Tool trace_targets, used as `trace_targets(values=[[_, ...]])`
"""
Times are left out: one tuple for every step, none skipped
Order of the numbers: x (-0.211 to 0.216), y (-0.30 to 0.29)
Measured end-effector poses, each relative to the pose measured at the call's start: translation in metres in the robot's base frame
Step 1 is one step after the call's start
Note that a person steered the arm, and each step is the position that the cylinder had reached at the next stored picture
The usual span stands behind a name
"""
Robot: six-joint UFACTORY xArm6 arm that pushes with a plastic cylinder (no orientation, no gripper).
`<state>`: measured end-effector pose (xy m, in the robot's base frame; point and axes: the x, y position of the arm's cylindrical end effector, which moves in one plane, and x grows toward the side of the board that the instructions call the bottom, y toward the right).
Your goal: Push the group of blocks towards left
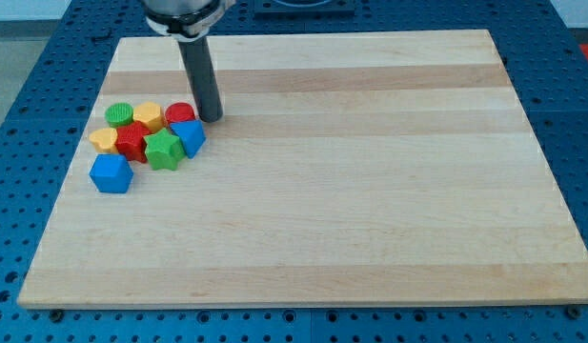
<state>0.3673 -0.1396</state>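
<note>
Blocks (146, 138) clustered at wooden board (370, 191) left; my tip (212, 117) touching red cylinder (180, 113); no jaws.

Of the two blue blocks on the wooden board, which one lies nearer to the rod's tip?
The blue block at the cluster's right edge, just below-left of my tip. The other blue cube sits at the cluster's lower left.

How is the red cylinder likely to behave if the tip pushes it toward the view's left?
The red cylinder stands on its flat end, so it should slide, not roll. My tip sits just right of it. Touching the yellow block, it will probably shove neighbours along.
</note>
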Motion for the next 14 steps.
trace_targets(values=[[0.004,-0.018],[0.008,-0.029],[0.007,-0.026],[-0.019,-0.001],[-0.031,0.005],[-0.028,0.039],[0.006,0.059],[0.031,0.057],[0.043,0.031],[0.048,0.017],[0.047,0.01],[0.047,-0.006],[0.047,-0.024],[0.047,-0.034]])
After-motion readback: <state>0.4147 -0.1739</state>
